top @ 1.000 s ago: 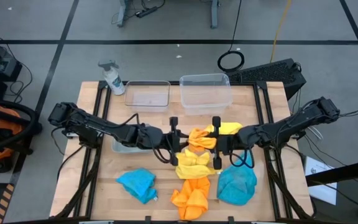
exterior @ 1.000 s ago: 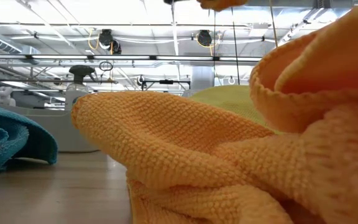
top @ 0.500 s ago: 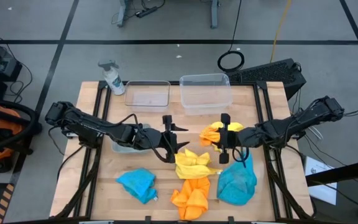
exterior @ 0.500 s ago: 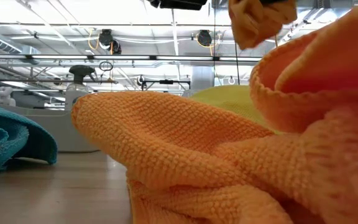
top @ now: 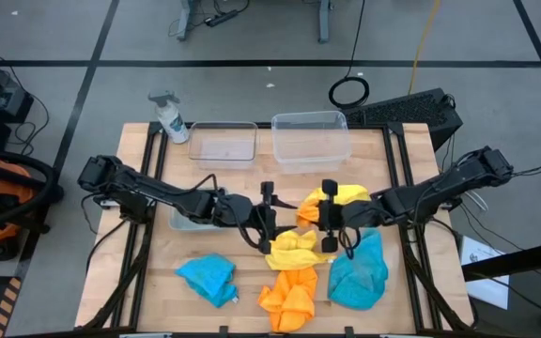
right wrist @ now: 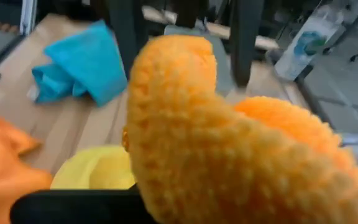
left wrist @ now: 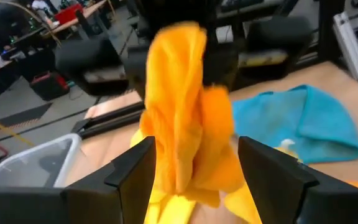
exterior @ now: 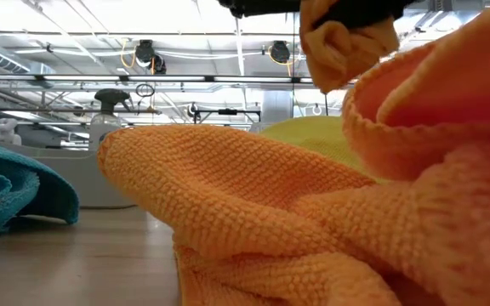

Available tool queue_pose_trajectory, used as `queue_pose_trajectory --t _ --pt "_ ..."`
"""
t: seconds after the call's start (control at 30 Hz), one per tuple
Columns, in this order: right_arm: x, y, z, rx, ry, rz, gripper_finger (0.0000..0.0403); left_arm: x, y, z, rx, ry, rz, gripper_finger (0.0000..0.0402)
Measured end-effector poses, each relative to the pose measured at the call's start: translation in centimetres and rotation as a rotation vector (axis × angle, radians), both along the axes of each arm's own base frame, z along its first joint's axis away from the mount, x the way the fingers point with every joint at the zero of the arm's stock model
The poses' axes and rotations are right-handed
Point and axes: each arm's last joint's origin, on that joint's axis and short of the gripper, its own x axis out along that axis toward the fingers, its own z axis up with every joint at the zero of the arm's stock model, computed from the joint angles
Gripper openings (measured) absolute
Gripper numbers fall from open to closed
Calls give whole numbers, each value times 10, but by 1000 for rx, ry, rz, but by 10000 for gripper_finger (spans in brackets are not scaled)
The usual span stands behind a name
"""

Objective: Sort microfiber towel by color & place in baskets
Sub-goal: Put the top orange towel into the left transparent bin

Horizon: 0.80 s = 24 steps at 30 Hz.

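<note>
Overhead camera straight down, low one level across the table (top: 139, 282), wrist cameras close (all sharing towels (top: 291, 299)).

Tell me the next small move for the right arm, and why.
Probably draw the orange towel back to the right, away from the left gripper: the right gripper is shut on it, lifted off the pile, and the left gripper is open.

Two dark jointed arms over the wooden table (top: 148, 272), black cables looping beside each, left gripper (top: 269, 215) with slim black fingers, right gripper (top: 328, 215) matching
</note>
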Motion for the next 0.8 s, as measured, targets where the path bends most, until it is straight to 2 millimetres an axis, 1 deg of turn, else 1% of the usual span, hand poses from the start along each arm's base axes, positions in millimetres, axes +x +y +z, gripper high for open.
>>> queue_pose_trajectory --t 0.1,0.2,0.3,0.37,0.47,0.57,0.67,0.8 --pt "-4 -1 8 -27 -33 20 47 -3 5 -2 39 33 114 233" --pt "-18 -3 26 -34 -107 38 47 -9 10 1 44 54 242 233" --pt "-32 -7 43 -28 -187 53 47 -11 11 4 21 45 263 233" --pt "-39 -9 48 -27 -229 64 47 -11 10 7 1 15 264 233" --pt "-48 -11 39 -23 -252 134 47 -9 10 11 -17 -28 260 233" --pt "-56 -13 22 -12 -306 174 47 -8 9 12 -80 -41 170 233" --pt "-64 -16 9 -12 -439 171 47 -2 9 14 -168 -90 76 233" --pt "-72 -23 -8 -10 -638 139 47 7 15 9 -174 -129 77 234"
